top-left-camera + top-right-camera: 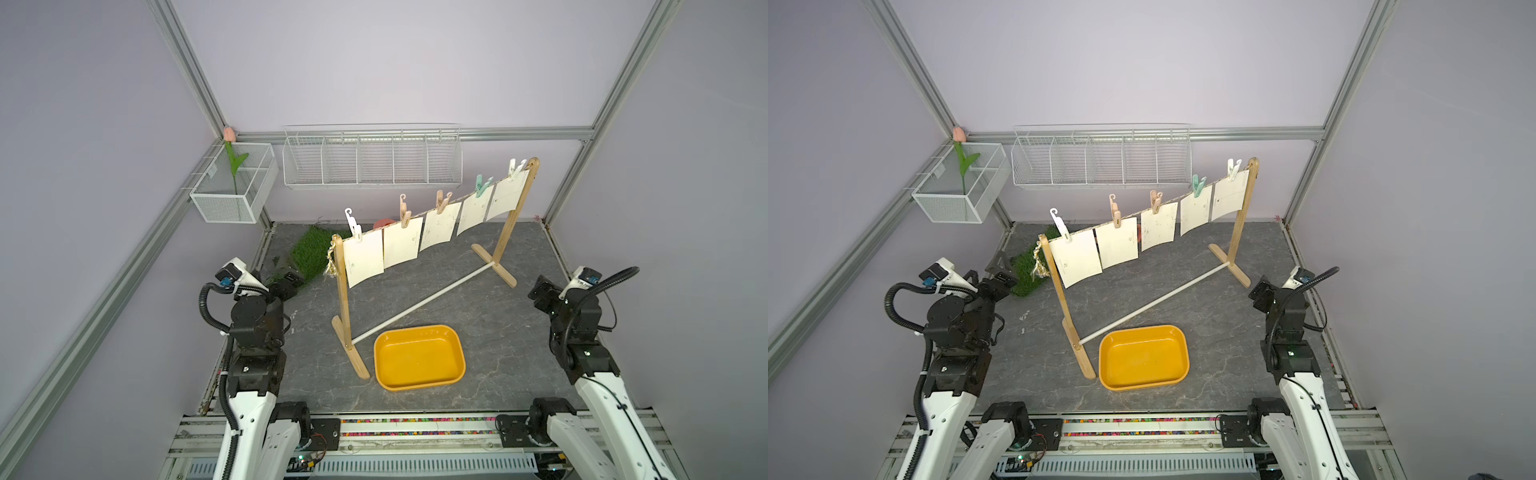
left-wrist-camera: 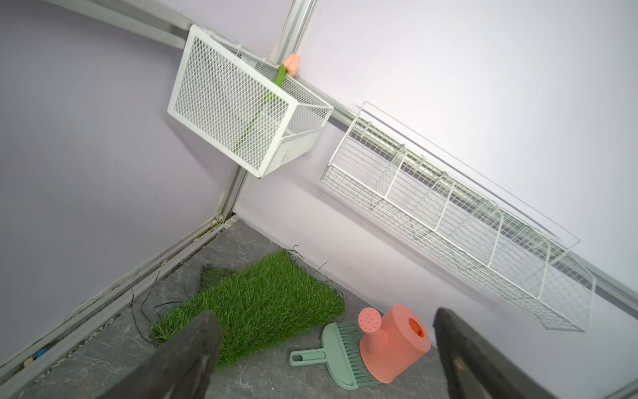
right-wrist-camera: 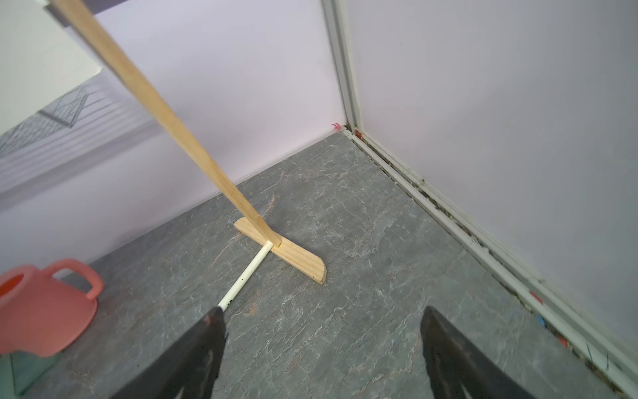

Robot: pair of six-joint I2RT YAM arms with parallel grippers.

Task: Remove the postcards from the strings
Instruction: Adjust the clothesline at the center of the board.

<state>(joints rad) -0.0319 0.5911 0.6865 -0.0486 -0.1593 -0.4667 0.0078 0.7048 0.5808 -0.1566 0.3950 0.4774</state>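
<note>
The watering can (image 2: pixel 393 345) and the green brush (image 2: pixel 336 359) lie ahead of the left fingers (image 2: pixel 186 355). In both top views the hanging postcards (image 1: pixel 436 228) hide nearly all of the can, and the brush cannot be made out there. The right wrist view catches only 1 blurred card corner (image 3: pixel 34 45), cut off by the frame edge, above and ahead of the right fingers (image 3: pixel 455 362). The print on the cards is too faint to read.

Counted:
- 5 postcards, each hung by 1 of 5 pegs (image 1: pixel 441 202) on 1 string (image 1: pixel 462 201).
- The string runs between the 2 posts of the wooden frame (image 1: pixel 343 291).
- 1 white rod (image 1: pixel 424 303) joins the frame's feet.
- 1 yellow tray (image 1: pixel 419 357) sits on the worktop (image 1: pixel 498 332), behind and between the 2 sets of fingers and just beside the near foot.

Both sets of fingers are spread wide and released, gripping nothing. The row of postcards hangs between them, slanting from just inward of the left fingers to ahead of the right ones.

Bare worktop lies ahead of the right fingers up to the far foot, and the wall rail runs close along their outer side. The left fingers point into the corner, near the edge of the grass mat (image 2: pixel 262 304).
</note>
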